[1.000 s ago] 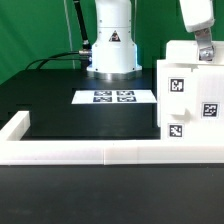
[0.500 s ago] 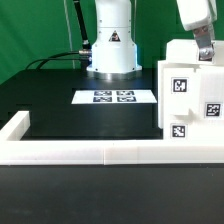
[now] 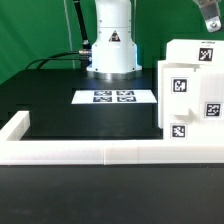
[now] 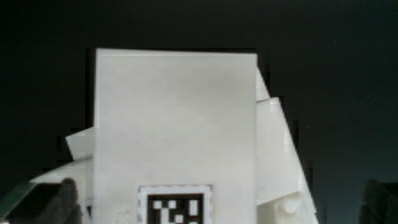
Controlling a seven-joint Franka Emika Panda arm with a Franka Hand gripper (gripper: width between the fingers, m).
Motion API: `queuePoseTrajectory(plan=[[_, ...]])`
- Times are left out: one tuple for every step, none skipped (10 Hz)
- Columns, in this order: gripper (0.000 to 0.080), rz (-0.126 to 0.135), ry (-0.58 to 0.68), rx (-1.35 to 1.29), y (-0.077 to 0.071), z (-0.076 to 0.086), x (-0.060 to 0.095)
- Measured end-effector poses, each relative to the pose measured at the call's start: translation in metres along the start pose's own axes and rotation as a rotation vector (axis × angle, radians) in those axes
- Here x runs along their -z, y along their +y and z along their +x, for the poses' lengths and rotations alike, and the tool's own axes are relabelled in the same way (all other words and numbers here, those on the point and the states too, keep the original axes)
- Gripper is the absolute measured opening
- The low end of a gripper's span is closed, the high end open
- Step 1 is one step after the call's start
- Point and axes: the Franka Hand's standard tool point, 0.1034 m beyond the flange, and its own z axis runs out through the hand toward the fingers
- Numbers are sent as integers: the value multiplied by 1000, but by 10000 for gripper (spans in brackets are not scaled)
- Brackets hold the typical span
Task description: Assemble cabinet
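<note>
1. The cabinet [image 3: 192, 92] stands at the exterior view's right, on the black table [image 3: 80, 118], and it seems to lean against the low white border wall [image 3: 90, 150]. It looks like one boxy white unit, already put together for the most part.
2. The gripper [image 3: 212, 22] is above the cabinet's top, at the upper right corner of the exterior view, and it is apart from the cabinet. Its fingers are spread wide and they hold nothing.
3. The step in hand is judged to be a release: a part has been seated on top and the arm is clear of it.
4. The wrist view looks down on a white panel [image 4: 183, 130] of the cabinet with one tag at its edge.
5. The next move probably calls for checking that the top sits flush, then either pressing it or going for another part; no loose part is visible on the table.
6. Count: one cabinet, four tags visible on it in the exterior view; one marker board [image 3: 115, 97] with four tags; one gripper; one robot base [image 3: 110, 45] behind.
</note>
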Motion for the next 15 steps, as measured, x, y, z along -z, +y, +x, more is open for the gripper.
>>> queuePoseTrajectory(plan=[[797,-2,1,30,1,1,-1],[797,-3,1,38,1,0,-1],[797,-42,-2,207,5,1,-2],[797,-69,-16,359,4,-3,-1],[797,-69,-24,468,0,-6,1],[797,-76,-34,591,0,-7,2],[797,-82,-46,718,-1,-9,4],[797,-100,-64,896,-1,-12,6],[797,-103,-71,966,-1,-14,7],[797,-104,-74,1017,-1,-13,7],[797,-101,-79,1103,-1,-12,7],[797,-99,-82,1161,-1,-12,7],[797,-98,-85,1199,-1,-12,7],[797,-103,-79,1379,-1,-11,7],[797,-116,-66,1586,-1,-9,8]])
